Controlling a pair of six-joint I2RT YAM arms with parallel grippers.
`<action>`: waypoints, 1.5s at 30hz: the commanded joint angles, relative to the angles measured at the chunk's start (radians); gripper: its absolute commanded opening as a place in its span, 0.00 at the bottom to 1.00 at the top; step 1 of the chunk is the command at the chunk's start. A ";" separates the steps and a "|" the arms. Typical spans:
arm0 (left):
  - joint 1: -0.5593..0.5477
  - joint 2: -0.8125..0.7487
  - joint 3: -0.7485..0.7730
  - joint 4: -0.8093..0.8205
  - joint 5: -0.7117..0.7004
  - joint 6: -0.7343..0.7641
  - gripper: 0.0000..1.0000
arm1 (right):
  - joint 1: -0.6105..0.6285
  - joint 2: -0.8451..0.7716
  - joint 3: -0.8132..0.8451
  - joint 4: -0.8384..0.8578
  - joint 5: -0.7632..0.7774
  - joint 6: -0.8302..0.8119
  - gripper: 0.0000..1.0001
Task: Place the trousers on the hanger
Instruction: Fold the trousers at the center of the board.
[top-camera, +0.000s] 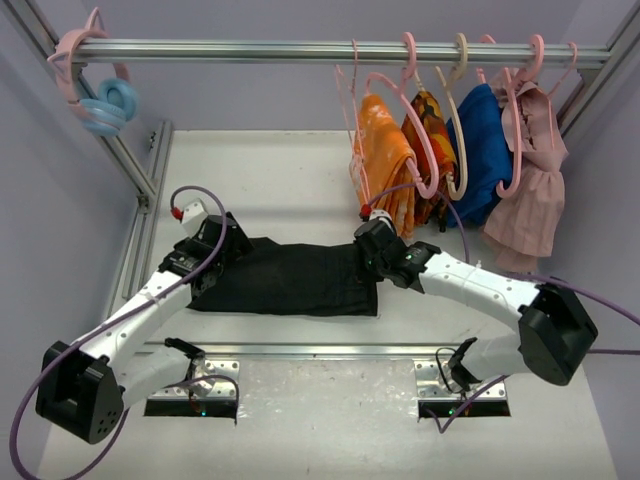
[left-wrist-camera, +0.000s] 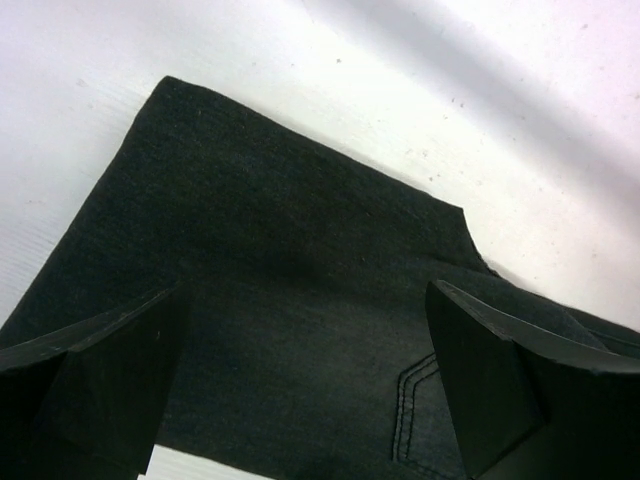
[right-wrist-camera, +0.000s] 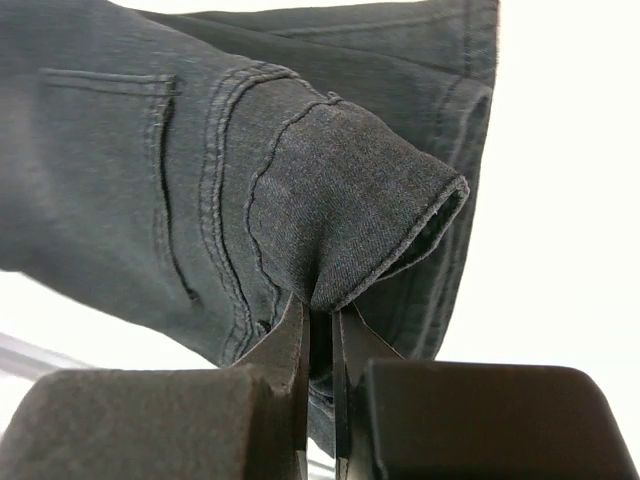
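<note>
Top external view: the trousers (top-camera: 290, 275) are laid flat on the table (top-camera: 270, 180), stretched left to right just beyond the arm bases. Far beyond the trousers' left end, a pair of pink and pale blue headphones is hung on the rail (top-camera: 250, 48).

At the trousers' left end the left gripper (top-camera: 212, 255) is placed. In the left wrist view its fingers (left-wrist-camera: 110, 390) are seen spread wide over the dark cloth, with nothing held between them. Whether the tips touch the fabric cannot be told.

At the trousers' right end the right gripper (top-camera: 375, 255) is placed. In the right wrist view its fingers (right-wrist-camera: 292, 350) are seen closed almost together on a raised fold of the trousers, near the stitched pocket seams.

Beyond that right end the hanger (top-camera: 354, 110), thin and pale pink, is hung from the rail, well apart from the trousers. Further right along the rail, orange cloths (top-camera: 385, 160), a beige hanger (top-camera: 460, 120), a blue garment (top-camera: 485, 150) and a pink dress (top-camera: 535, 190) are hung.
</note>
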 joint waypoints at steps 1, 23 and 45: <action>0.011 0.082 0.046 0.052 -0.009 -0.040 1.00 | -0.027 0.083 0.018 0.042 0.074 -0.026 0.00; 0.079 0.449 -0.002 0.113 0.062 -0.132 1.00 | 0.152 0.413 0.205 0.068 0.142 -0.098 0.66; 0.091 -0.201 0.068 -0.066 0.220 -0.062 1.00 | 0.313 -0.022 0.250 -0.164 0.273 -0.060 0.74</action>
